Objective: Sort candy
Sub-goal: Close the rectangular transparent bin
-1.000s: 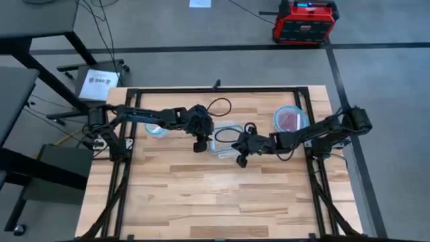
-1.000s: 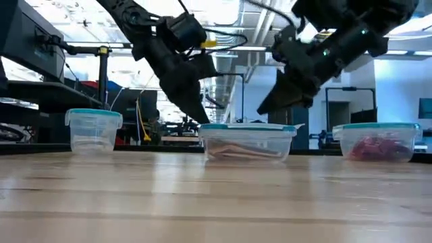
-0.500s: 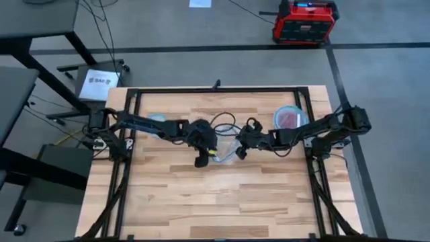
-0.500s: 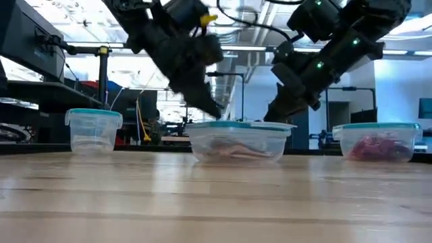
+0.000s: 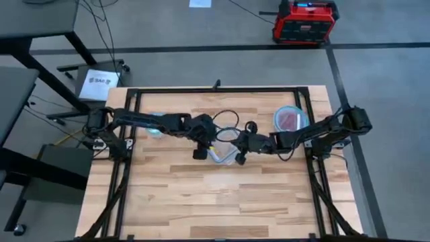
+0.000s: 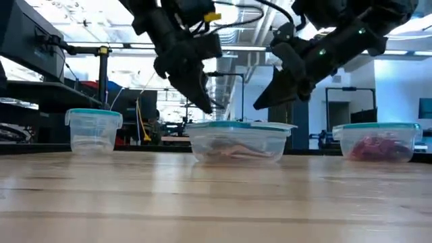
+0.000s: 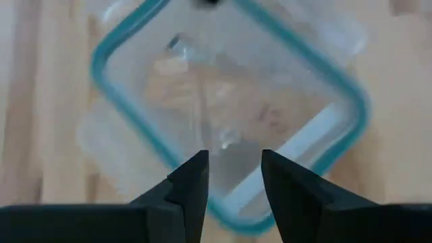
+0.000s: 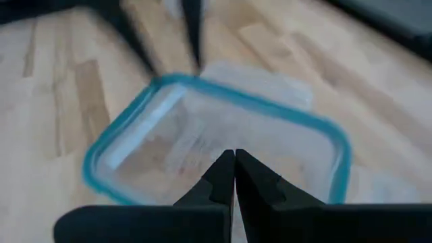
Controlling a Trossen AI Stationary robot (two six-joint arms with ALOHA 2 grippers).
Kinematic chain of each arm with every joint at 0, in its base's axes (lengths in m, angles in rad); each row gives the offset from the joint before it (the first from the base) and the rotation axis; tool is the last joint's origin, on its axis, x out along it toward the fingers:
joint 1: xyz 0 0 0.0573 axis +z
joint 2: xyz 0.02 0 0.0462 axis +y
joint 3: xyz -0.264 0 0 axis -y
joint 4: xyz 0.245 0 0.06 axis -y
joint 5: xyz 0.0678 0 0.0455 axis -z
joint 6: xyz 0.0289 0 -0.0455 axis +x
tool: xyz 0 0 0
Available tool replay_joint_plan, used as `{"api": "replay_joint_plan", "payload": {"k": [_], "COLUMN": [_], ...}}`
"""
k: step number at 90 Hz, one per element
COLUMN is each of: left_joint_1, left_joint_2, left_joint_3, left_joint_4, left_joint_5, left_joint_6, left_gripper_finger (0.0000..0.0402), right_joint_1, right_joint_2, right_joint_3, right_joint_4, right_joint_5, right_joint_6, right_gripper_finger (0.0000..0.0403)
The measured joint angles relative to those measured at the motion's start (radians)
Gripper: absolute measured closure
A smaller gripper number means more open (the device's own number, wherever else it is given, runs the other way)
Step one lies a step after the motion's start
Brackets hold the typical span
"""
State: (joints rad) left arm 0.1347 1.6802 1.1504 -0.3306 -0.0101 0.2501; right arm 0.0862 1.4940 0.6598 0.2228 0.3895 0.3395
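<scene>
Both arms met over the clear rectangular blue-rimmed plastic container (image 5: 223, 152) at mid-table. The left gripper (image 7: 233, 177), fingers parted and empty, hung just above its lidded top, as did the right gripper (image 8: 234, 177), fingertips pressed together on nothing. Half a second earlier the right gripper had stood farther back; it had since closed in. Orange-white wrapped candy (image 6: 233, 151) lay inside, directly beneath both. Sorting appeared nearly finished; red candy (image 6: 375, 147) filled the round tub beyond the right gripper.
</scene>
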Motion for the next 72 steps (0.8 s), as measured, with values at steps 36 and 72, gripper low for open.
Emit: {"api": "replay_joint_plan", "payload": {"k": [36,72], "left_joint_1": [0.027,0.025], "left_joint_2": [-0.002,-0.002], "left_joint_3": [-0.093,-0.093], "left_joint_4": [0.111,0.106], "left_joint_5": [0.000,0.027], "left_joint_6": [-0.035,-0.019], "left_gripper_finger": [0.0279,0.0279], "right_joint_1": [-0.002,-0.004], "right_joint_2": [0.000,0.000], "right_joint_3": [0.000,0.000], "right_joint_4": [-0.037,-0.039], "right_joint_5": [-0.001,-0.001], "right_joint_6": [0.004,0.000], "right_gripper_finger": [0.0403,0.0403]}}
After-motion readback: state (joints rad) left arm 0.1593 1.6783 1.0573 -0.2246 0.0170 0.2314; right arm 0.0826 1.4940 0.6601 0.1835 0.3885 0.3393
